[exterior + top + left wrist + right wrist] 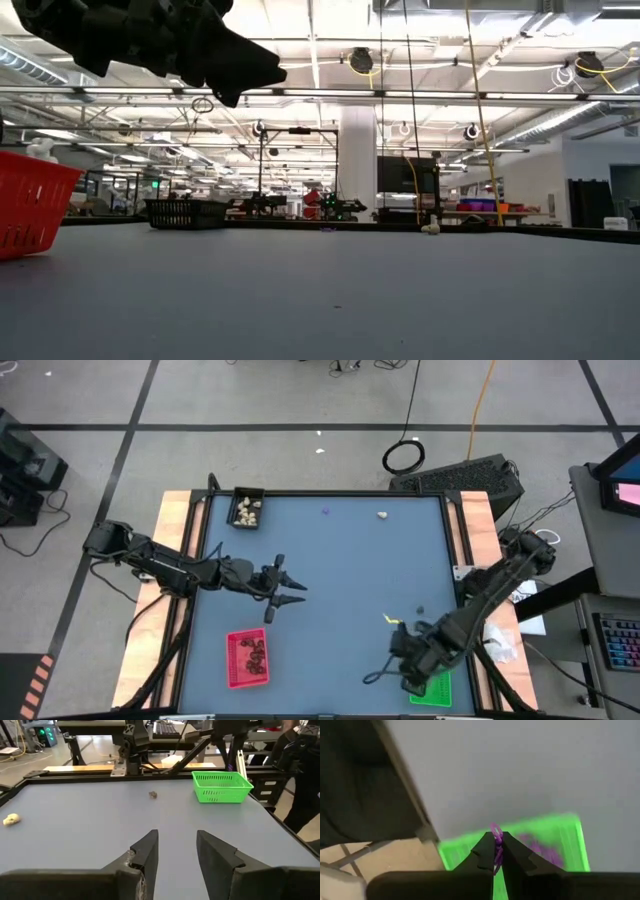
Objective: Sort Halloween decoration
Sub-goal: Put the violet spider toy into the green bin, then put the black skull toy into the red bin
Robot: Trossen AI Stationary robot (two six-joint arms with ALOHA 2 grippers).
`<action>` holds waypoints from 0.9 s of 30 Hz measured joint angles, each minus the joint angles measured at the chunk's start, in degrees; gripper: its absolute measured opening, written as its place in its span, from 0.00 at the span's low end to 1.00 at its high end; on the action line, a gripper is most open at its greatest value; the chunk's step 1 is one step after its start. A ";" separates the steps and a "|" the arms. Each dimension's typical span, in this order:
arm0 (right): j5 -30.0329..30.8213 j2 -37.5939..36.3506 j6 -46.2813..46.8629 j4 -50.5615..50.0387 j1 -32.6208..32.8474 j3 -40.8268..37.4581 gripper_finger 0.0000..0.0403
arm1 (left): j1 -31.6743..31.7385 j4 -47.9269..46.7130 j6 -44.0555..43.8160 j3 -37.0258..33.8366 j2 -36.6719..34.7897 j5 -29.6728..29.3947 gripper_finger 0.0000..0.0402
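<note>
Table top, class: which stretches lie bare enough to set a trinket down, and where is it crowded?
Bare: the middle of the table, between the open left pincer and the cream lump; also between the red tray and the right pincer. Crowded: around the green tray, under the right arm.

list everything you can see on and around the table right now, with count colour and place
black tray: one, far left corner of the table, cream-white lumps inside
red tray: one, near left, dark lumps inside
green tray: one, near right corner, purple bits inside, mostly under the right arm from above
cream-white lump: one loose, far right of the table
purple bit: one loose, far middle
dark lump: one loose, right side
keyboard: one, black, on the floor beyond the table
left gripper: open, empty, over the table's left middle
right gripper: shut on a purple trinket, above the green tray
</note>
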 joint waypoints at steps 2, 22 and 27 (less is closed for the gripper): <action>-1.32 0.04 6.16 -1.45 2.09 -1.29 0.01 | 0.04 -0.02 0.01 0.00 0.00 -0.17 0.32; -12.05 0.13 22.83 14.85 7.00 -19.65 0.23 | 0.04 1.11 -0.39 0.00 0.00 -0.34 0.32; -13.26 -0.30 19.93 0.69 5.70 -11.77 0.32 | -0.60 1.11 4.11 0.00 0.00 -0.46 0.32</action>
